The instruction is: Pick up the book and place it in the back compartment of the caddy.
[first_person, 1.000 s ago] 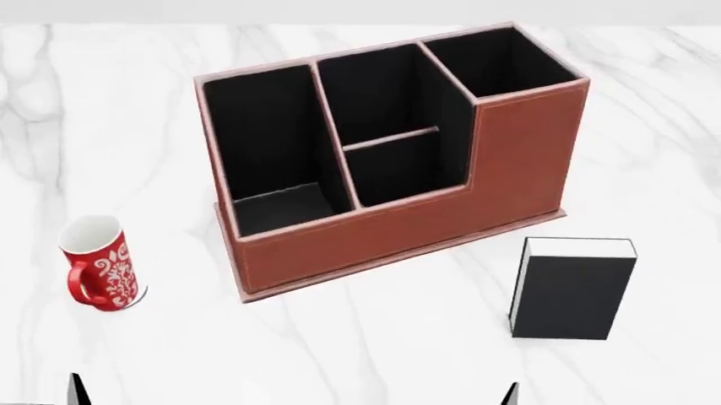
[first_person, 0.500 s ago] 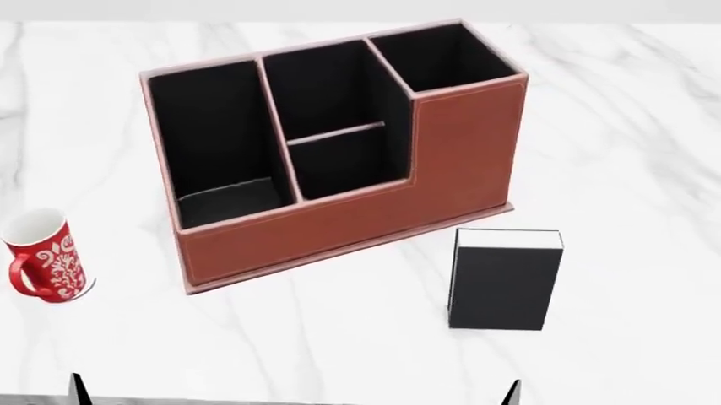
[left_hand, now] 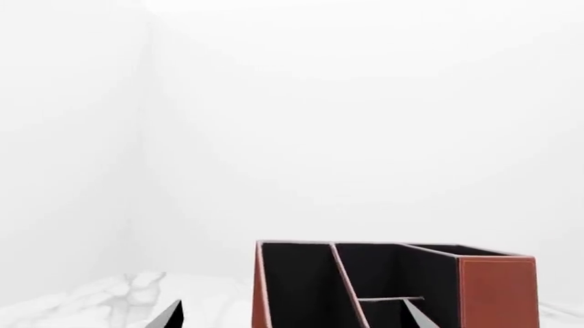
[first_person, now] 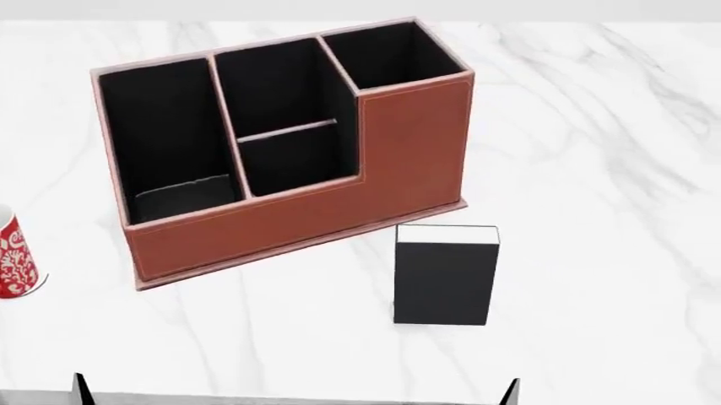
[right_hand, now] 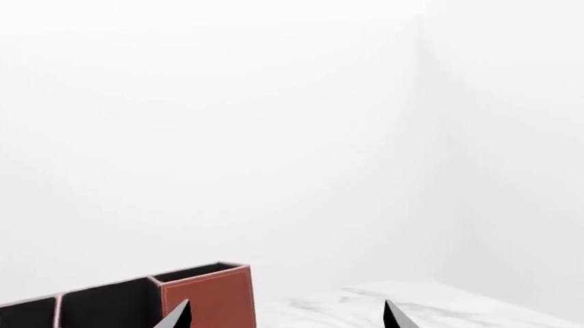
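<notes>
The black book [first_person: 445,274] with white page edges stands upright on the marble table, just in front of the caddy's right end. The reddish-brown caddy [first_person: 293,228] stands at the middle left. Its front middle compartment [first_person: 299,160] is the small square pocket between the low brown wall and the thin cross divider. My left gripper [left_hand: 292,322] is open and empty, with the caddy [left_hand: 493,287] ahead of it. My right gripper [right_hand: 287,322] is open and empty, with the caddy's tall end [right_hand: 208,294] ahead. In the head view only one left fingertip [first_person: 79,390] and one right fingertip [first_person: 512,393] show, at the near edge.
A red patterned mug [first_person: 13,268] is cut off by the head view's left edge. The caddy also has a long narrow pocket [first_person: 169,135] and a tall deep square pocket [first_person: 389,55]. The white marble table [first_person: 609,169] stretches to the right.
In the head view the caddy, book and mug have all slid left as the view shifted right. The mug is now mostly out of frame. The fingertips stay at the bottom edge.
</notes>
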